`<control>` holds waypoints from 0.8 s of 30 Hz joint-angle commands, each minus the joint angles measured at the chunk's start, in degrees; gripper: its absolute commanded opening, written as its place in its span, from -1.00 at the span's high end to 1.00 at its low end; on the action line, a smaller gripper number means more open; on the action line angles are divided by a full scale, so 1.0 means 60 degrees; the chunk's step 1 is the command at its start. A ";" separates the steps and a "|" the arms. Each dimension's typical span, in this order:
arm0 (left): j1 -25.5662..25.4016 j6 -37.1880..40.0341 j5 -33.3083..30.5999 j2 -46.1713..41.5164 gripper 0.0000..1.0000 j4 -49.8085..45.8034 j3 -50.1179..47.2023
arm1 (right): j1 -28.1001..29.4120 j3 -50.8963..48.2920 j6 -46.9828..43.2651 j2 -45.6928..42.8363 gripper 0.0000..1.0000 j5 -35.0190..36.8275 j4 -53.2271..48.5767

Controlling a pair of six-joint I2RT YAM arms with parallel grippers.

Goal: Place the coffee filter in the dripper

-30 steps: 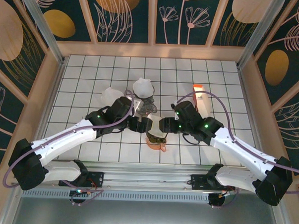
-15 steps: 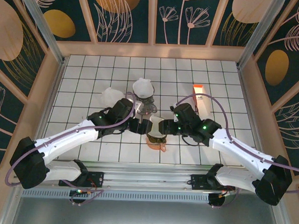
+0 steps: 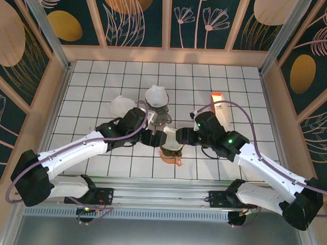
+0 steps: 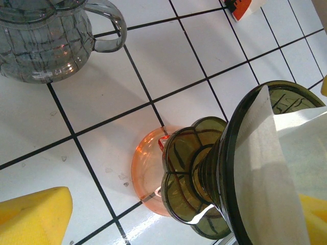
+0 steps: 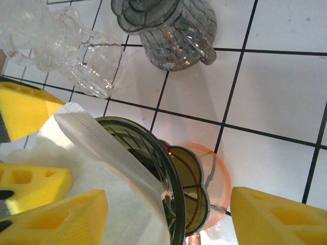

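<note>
The dark olive glass dripper point(image 3: 171, 148) point(image 4: 204, 168) point(image 5: 176, 184) stands on an orange translucent cup point(image 3: 174, 159) point(image 4: 145, 168). The white paper coffee filter point(image 3: 169, 137) point(image 4: 278, 168) point(image 5: 97, 148) sits inside it, its seamed edge sticking out past the rim. My left gripper point(image 3: 156, 138) point(image 4: 173, 219) is open beside the dripper's left side. My right gripper point(image 3: 180, 137) point(image 5: 168, 219) is open around the rim. One yellow pad point(image 5: 61, 219) lies against the paper; the other is off the glass.
Behind the dripper stand a smoky glass carafe point(image 3: 161, 114) point(image 4: 43, 46) point(image 5: 168, 30), a clear glass dripper point(image 3: 121, 105) point(image 5: 76, 48) and a white cone-shaped piece point(image 3: 156, 94). An orange-and-white box point(image 3: 216, 99) point(image 4: 245, 6) lies at the back right. White tiles surround them.
My right gripper's fingers have narrowed slightly. The left arm and the dripper stay put.
</note>
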 commanded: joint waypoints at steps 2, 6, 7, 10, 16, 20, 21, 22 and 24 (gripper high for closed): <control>0.0025 -0.0084 0.0083 0.0157 -0.87 0.0230 -0.0007 | -0.0097 -0.0346 0.0178 -0.0185 -0.18 0.0109 -0.0008; 0.0015 -0.0084 0.0095 0.0190 -0.88 0.0230 0.0046 | -0.0097 -0.0376 0.0120 0.0086 -0.13 0.0146 0.0112; 0.0021 -0.0098 0.0094 0.0179 -0.88 0.0230 0.0064 | -0.0097 -0.0379 0.0109 0.0155 -0.13 0.0153 0.0145; 0.0012 -0.0113 0.0108 0.0190 -0.88 0.0244 0.0076 | -0.0097 -0.0410 0.0105 0.0279 -0.13 0.0154 0.0220; 0.0012 -0.0128 0.0091 0.0190 -0.89 0.0215 0.0076 | -0.0095 -0.0322 0.0069 0.0420 -0.16 0.0206 0.0172; 0.0023 -0.0117 0.0125 0.0233 -0.89 0.0218 0.0136 | -0.0026 -0.0118 -0.0011 0.0418 -0.37 -0.0226 0.0504; 0.0014 -0.0117 0.0124 0.0241 -0.89 0.0215 0.0138 | -0.0011 -0.0037 -0.0016 0.0501 -0.40 -0.0312 0.0515; 0.0019 -0.0109 0.0129 0.0240 -0.89 0.0216 0.0135 | 0.0041 0.0028 -0.0052 0.0648 -0.41 -0.0316 0.0493; 0.0024 -0.0098 0.0130 0.0249 -0.89 0.0222 0.0129 | 0.0093 0.0034 -0.0085 0.0838 -0.42 -0.0323 0.0515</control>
